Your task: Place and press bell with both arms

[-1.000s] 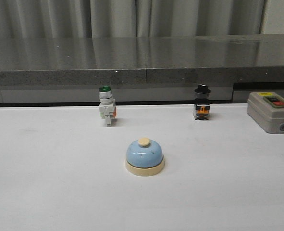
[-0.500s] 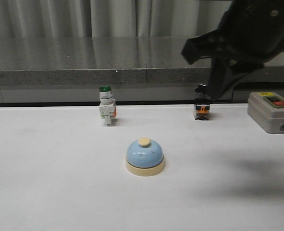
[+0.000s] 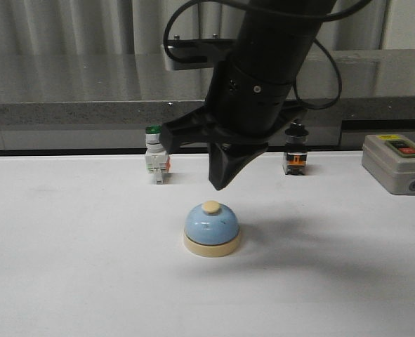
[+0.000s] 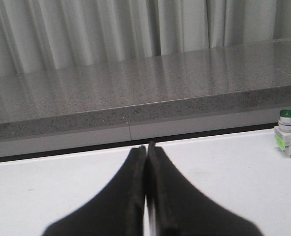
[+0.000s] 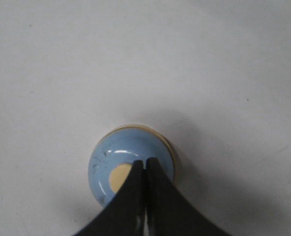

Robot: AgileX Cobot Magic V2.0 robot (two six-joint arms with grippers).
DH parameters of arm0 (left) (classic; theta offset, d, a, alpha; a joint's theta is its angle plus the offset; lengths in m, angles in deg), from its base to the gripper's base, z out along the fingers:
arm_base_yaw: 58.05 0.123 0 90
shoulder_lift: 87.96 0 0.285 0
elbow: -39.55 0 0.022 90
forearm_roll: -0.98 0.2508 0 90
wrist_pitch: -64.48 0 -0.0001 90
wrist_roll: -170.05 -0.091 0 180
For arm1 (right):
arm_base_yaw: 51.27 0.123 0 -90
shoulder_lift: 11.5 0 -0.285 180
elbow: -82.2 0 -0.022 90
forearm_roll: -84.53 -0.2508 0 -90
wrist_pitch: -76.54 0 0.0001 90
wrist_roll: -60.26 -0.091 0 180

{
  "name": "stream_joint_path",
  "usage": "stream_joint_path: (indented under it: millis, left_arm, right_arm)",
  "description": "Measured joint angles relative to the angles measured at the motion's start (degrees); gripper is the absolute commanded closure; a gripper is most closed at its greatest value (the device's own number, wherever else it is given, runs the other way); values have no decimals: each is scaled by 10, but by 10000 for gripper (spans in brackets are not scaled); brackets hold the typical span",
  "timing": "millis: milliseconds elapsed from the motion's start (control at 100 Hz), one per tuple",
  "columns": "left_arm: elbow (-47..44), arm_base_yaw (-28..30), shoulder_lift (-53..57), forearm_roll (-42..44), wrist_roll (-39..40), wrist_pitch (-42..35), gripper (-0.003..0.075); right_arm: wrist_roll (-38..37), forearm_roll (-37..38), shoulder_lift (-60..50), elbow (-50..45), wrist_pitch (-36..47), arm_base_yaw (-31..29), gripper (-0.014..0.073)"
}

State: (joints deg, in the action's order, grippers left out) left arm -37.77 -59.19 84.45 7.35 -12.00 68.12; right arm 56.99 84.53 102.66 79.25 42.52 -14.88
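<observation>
The light-blue bell with a cream base and cream button stands on the white table, in the middle. My right gripper is shut and empty, pointing down a little above the bell's button, slightly to its right. In the right wrist view the shut fingertips overlap the bell beside its button. My left gripper is shut and empty in the left wrist view, well above the table, and it does not show in the front view.
A green-capped white push-button switch stands behind the bell to the left and also shows in the left wrist view. A black-capped switch stands behind right. A grey box with red and green buttons sits far right. A dark stone ledge runs along the back.
My right arm has come into view from the upper right and swung left and down, so its shut gripper now hangs just above the bell. The bell has not moved.
</observation>
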Motion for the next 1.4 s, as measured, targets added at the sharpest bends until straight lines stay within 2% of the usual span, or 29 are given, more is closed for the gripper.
stream_joint_path:
  millis: [870,1180,1400]
  left_arm:
    - [0,0,0,0,0,0,740]
    - [0,0,0,0,0,0,740]
    - [0,0,0,0,0,0,740]
  right_arm:
    - [1,-14,28,13,-18,10,654]
    - [1,12,-83,12,-36,-8,654]
    - [1,21,-188,-41,-30,-81,654]
